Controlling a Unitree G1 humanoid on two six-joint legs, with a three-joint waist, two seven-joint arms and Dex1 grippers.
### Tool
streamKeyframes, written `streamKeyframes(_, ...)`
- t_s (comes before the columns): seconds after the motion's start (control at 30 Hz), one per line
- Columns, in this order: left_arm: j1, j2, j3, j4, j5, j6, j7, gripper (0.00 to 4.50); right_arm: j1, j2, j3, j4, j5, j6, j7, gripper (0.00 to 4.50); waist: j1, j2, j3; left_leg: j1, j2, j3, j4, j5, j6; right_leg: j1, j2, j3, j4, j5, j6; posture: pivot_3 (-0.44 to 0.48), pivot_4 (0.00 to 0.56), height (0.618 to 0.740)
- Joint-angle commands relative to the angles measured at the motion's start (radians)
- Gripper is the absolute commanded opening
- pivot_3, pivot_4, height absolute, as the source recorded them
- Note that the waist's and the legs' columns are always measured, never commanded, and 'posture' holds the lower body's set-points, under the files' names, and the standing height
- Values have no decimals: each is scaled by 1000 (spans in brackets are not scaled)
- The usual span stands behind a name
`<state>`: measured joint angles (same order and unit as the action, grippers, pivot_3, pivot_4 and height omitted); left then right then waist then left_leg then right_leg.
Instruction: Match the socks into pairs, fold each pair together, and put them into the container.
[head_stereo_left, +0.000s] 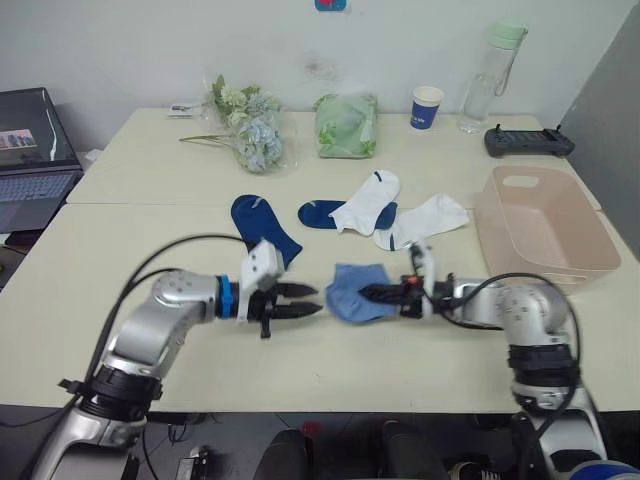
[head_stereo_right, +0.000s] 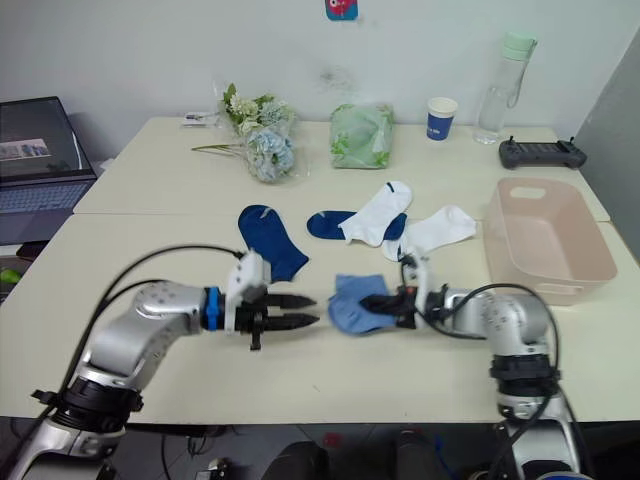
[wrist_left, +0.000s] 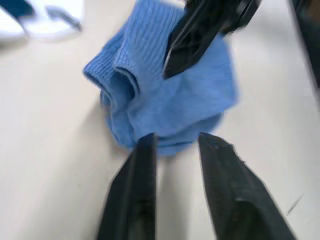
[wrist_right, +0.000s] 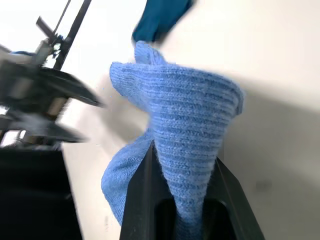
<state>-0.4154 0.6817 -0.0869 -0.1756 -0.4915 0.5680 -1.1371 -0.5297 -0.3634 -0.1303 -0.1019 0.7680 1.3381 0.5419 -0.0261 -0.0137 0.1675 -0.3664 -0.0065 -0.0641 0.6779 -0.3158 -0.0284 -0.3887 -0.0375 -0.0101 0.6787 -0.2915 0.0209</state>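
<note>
Setting: pale cream tabletop against a white wall, with a laptop, a bunch of artificial flowers, a green cloth bundle, a blue paper cup and a clear bottle along the far side.

Light blue socks: a bunched soft knitted bundle held just above the near middle of the table, between the two arms.

Right gripper: its two black fingers are closed on the bundle's right-hand side; the right wrist view shows blue knit squeezed between them.

Left gripper: fingers parted by a narrow gap, holding nothing, tips just short of the bundle's left edge.

Key relation: the bundle lies straight ahead of the left fingertips, towards the robot's right; both grippers face each other along one line across the table.

Other socks: two dark navy and two white with a small navy mark at the cuff lie flat further back, unpaired.

Container: pale pink rectangular plastic tub at far right, nearer the right arm, well apart from the bundle.

Judgement: the fold looks in progress; the right arm seems better placed for the carry.
</note>
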Motion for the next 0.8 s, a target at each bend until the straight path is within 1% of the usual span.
streamKeyframes(0.03, -126, -30, 65, -69, -109, 111, 60, 2749, -62, -115, -83, -80, 26, -24, 32, 0, 0, 0, 1, 0, 0, 0, 0, 0, 0, 0, 0, 0, 0, 0, 0, 0, 150, 740)
streamKeyframes(0.1, -221, -60, 57, -54, -106, 123, 93, 3399, -114, -188, -125, -72, 22, -32, 33, 0, -1, 0, 2, 0, -1, 0, 0, 0, 0, 0, 0, 0, 0, 0, 0, 0, 150, 740)
streamKeyframes(0.2, -356, -123, 22, -4, -63, 88, 132, 4348, -183, -334, -122, -42, -45, -132, 81, 0, -1, 0, 3, 0, -1, 1, 0, 0, 0, 0, 2, 0, 0, 0, 0, 0, 150, 740)
streamKeyframes(0.23, -396, -152, 9, 16, -46, 73, 146, 4431, -206, -393, -105, -20, -88, -192, 102, 0, -1, 0, 3, 0, -1, 1, 0, 0, 0, 0, 2, 0, 0, 0, 0, 0, 150, 740)
streamKeyframes(0.33, -477, -222, -18, 60, -17, 39, 173, 4431, -262, -522, -43, 66, -216, -365, 153, 0, -2, 0, 3, 0, -1, 3, 0, 0, 0, 0, 3, 1, -1, -1, 1, 0, 150, 740)
streamKeyframes(0.37, -506, -253, -27, 77, -9, 27, 186, 4431, -281, -571, -7, 104, -283, -450, 173, 0, -4, 0, 3, 0, -1, 4, -1, 0, 0, 0, 2, 2, -2, -1, 2, 0, 150, 740)
streamKeyframes(0.43, -554, -304, -50, 110, 18, -8, 202, 4431, -312, -650, 69, 184, -424, -631, 203, 0, -3, -1, 5, 0, -1, 6, -1, 0, 0, 0, 1, 3, -2, -1, 2, 0, 150, 740)
streamKeyframes(0.53, -591, -363, -72, 146, 47, -35, 219, 4431, -340, -747, 217, 342, -679, -974, 225, 0, -3, -1, 6, 0, -2, 8, 0, 0, 0, -1, 0, 3, -3, -1, 2, 0, 150, 740)
streamKeyframes(0.67, -589, -402, -87, 154, 59, -44, 223, 4431, -373, -770, 330, 587, -876, -1276, 236, 0, -8, -2, 6, 1, 0, 12, -1, 2, -3, -1, 0, 5, -4, -1, 3, 0, 150, 740)
streamKeyframes(0.8, -554, -399, -92, 124, 66, -31, 226, 4431, -402, -748, 431, 828, -1043, -1535, 212, 0, -5, -1, 7, 2, 0, 11, -1, 2, -4, -1, -1, 8, -2, -1, 2, 0, 150, 740)
